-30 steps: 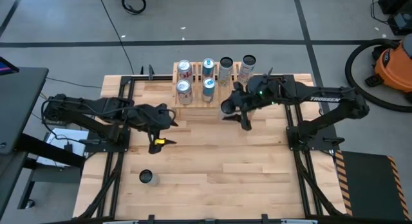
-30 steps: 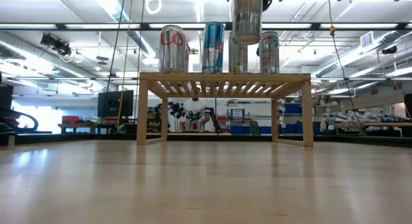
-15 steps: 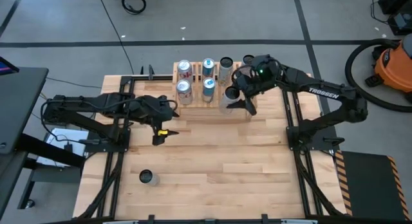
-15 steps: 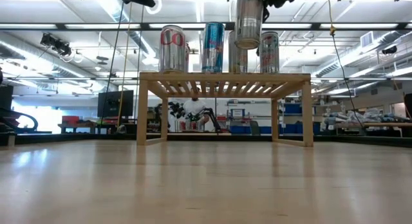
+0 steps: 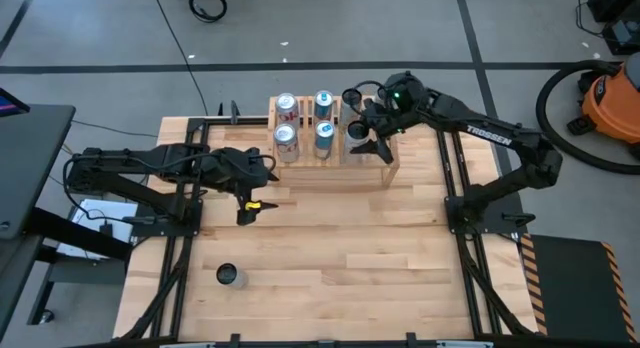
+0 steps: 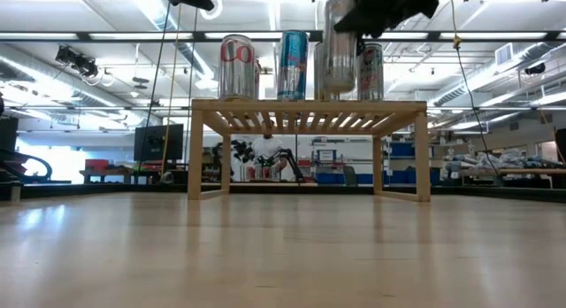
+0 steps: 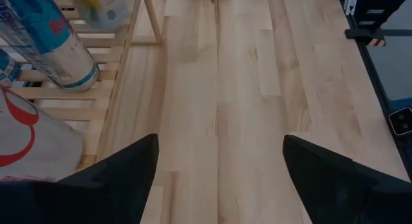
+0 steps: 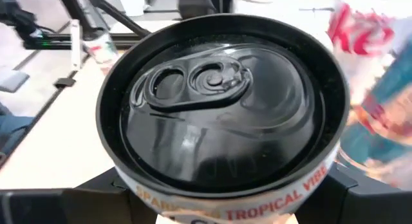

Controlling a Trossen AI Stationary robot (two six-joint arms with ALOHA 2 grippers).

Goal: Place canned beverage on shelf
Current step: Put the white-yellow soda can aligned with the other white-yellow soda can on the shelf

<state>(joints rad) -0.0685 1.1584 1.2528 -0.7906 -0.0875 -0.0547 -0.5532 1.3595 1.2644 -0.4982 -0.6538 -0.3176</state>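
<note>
The right pincer (image 5: pixel 370 138) is clamping a black-topped can (image 8: pixel 222 98), its fingers pressing the can's sides just under the rim. In the high view the right arm is reaching from the desk's right side, elbow bent, wrist angled toward the left, so the pincer is sitting over the right part of the shelf (image 5: pixel 385 173). In the low view the can (image 6: pixel 339 44) is hanging in front of the other cans with its base just above the slatted top; whether it is touching the slats cannot be told. The right wrist view alone is showing the pull tab and the words "TROPICAL VIBE" along the can's wall.

The shelf is standing at the far edge of the desk (image 5: pixel 330 248), near the middle. On its left part four cans are standing upright in two rows, two red-and-silver (image 5: pixel 286 140) and two blue (image 5: pixel 323 133); two more cans are standing toward the far right corner of the shelf.

The left pincer (image 5: pixel 245 206) is hovering over the desk beside the shelf's left end, fingers apart and gripping nothing, its arm stretching in from the left edge. The left wrist view is showing bare planks between its fingers (image 7: pixel 122 179). Near the desk's front left corner a lone can (image 5: pixel 229 276) is standing upright.
</note>
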